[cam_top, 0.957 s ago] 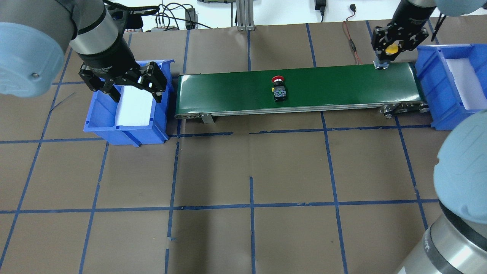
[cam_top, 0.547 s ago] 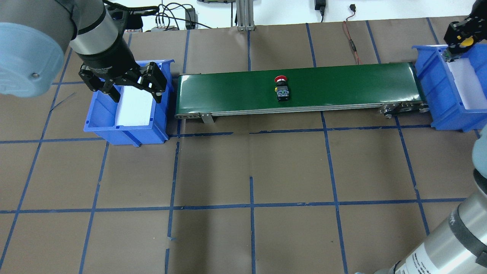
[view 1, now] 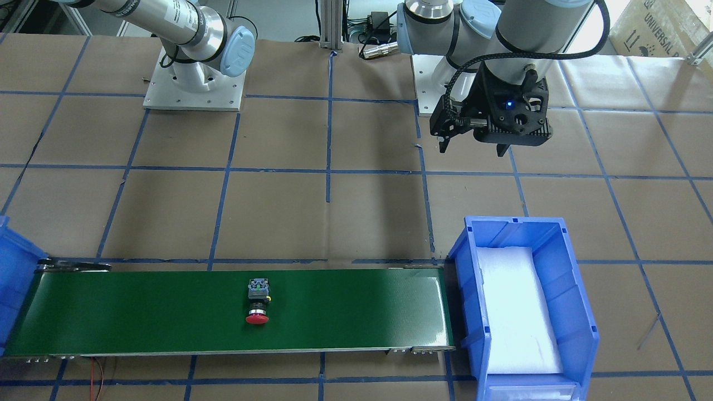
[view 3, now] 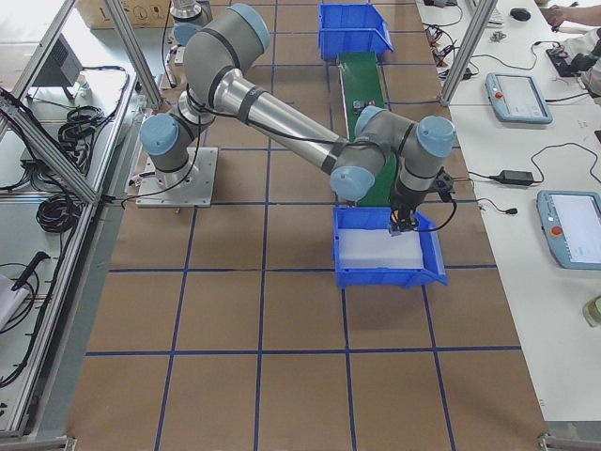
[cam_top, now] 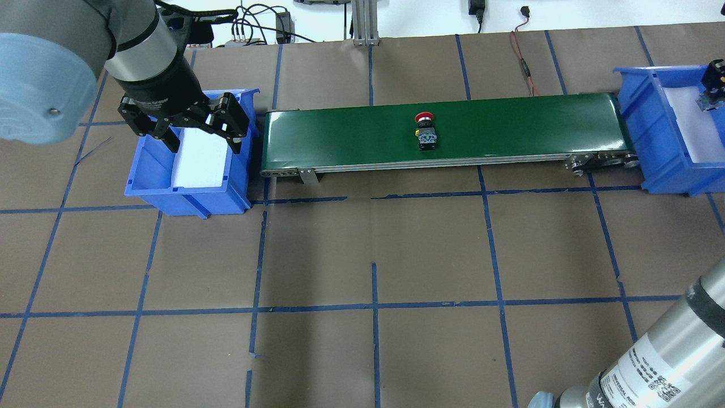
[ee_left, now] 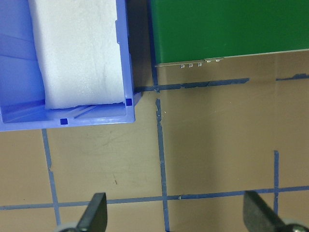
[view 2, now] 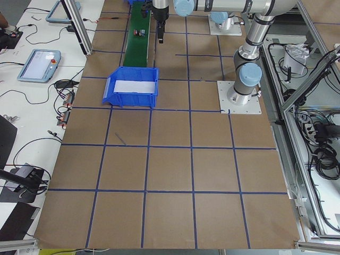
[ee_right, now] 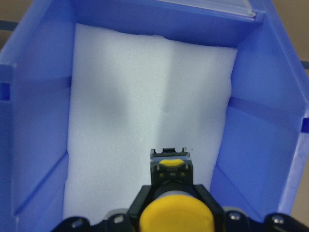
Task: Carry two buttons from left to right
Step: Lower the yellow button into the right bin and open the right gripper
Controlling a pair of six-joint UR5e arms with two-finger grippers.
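Observation:
The red button [cam_top: 425, 131] lies on its side near the middle of the green conveyor belt [cam_top: 510, 124]; it also shows in the front-facing view [view 1: 257, 303]. My right gripper [ee_right: 174, 210] is shut on the yellow button [ee_right: 170, 171] and holds it above the white foam inside the right blue bin [ee_right: 34, 121]. In the overhead view this gripper [cam_top: 712, 85] is at the right edge over that bin [cam_top: 640, 113]. My left gripper [cam_top: 198, 127] is open and empty, hovering over the table beside the left blue bin [cam_top: 147, 187].
The left bin [view 1: 468, 245] holds only a white foam pad. The conveyor [view 1: 139, 312] spans between the two bins. Brown paper with blue tape lines covers the table. Cables lie at the far edge.
My right gripper has carried the yellow button from the belt's right end to over the right bin. The red button has drifted slightly right on the belt. The left arm has not moved.

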